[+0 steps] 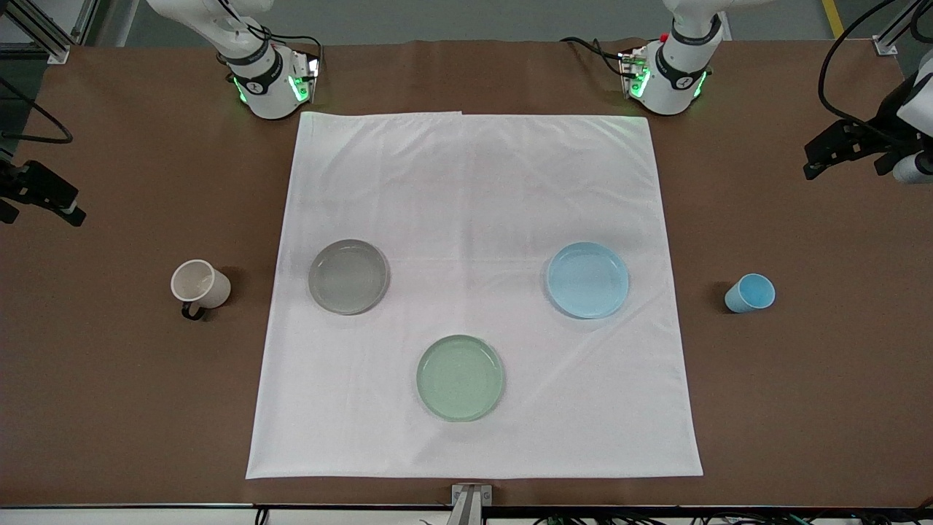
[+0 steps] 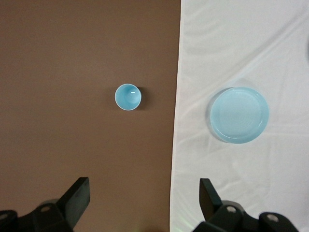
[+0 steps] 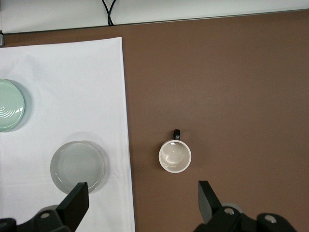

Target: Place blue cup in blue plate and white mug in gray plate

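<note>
The blue cup (image 1: 750,293) stands upright on the brown table toward the left arm's end, beside the cloth; it also shows in the left wrist view (image 2: 128,96). The blue plate (image 1: 588,280) lies empty on the white cloth, also in the left wrist view (image 2: 239,115). The white mug (image 1: 199,286) stands upright on the brown table toward the right arm's end, also in the right wrist view (image 3: 175,155). The gray plate (image 1: 348,276) lies empty on the cloth, also in the right wrist view (image 3: 77,166). My left gripper (image 2: 144,183) is open and empty, high over the cloth's edge. My right gripper (image 3: 142,186) is open and empty, high over the table between mug and gray plate.
A pale green plate (image 1: 460,378) lies empty on the white cloth (image 1: 474,182), nearer to the front camera than the other two plates. The arm bases stand along the table's back edge. Both grippers show at the front view's side edges, the left (image 1: 816,162) and the right (image 1: 44,204).
</note>
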Motion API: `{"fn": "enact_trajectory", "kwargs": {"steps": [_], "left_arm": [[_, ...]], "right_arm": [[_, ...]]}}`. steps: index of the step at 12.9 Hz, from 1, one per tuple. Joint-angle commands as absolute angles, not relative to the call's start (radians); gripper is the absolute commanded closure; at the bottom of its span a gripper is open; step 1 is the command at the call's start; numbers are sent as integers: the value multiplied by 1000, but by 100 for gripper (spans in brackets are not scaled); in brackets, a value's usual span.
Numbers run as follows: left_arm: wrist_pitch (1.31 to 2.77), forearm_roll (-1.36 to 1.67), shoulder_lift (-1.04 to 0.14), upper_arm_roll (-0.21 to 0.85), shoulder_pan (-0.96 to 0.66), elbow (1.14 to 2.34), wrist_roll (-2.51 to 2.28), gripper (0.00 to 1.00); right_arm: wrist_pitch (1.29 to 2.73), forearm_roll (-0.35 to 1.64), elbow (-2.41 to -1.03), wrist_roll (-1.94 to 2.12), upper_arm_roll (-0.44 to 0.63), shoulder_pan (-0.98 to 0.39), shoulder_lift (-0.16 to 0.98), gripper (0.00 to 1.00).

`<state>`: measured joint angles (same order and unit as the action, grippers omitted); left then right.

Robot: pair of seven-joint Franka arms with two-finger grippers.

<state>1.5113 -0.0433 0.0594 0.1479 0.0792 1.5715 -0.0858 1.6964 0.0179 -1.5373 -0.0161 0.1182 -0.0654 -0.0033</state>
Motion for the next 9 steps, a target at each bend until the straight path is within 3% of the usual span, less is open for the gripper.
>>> {"fn": "enact_trajectory", "kwargs": {"steps": [1,5,7,9], "left_arm": [[1496,-23,66,144,77,1562,-69,0],[1496,-35,-1,141,87,1503,-66,0],[1512,-43,-56,130,92,1538,-11,0],[1622,-110,-92,130,104,1616,-15,0]], "right_arm": [[1683,17,-1520,-31,112,-55,2,0],[1683,20,-1520,-31,112,-51,3,0],[1681,21,-1522,-28,112,-49,21,0],[1680,23,-1522,-28,110,-57,43,0]]}}
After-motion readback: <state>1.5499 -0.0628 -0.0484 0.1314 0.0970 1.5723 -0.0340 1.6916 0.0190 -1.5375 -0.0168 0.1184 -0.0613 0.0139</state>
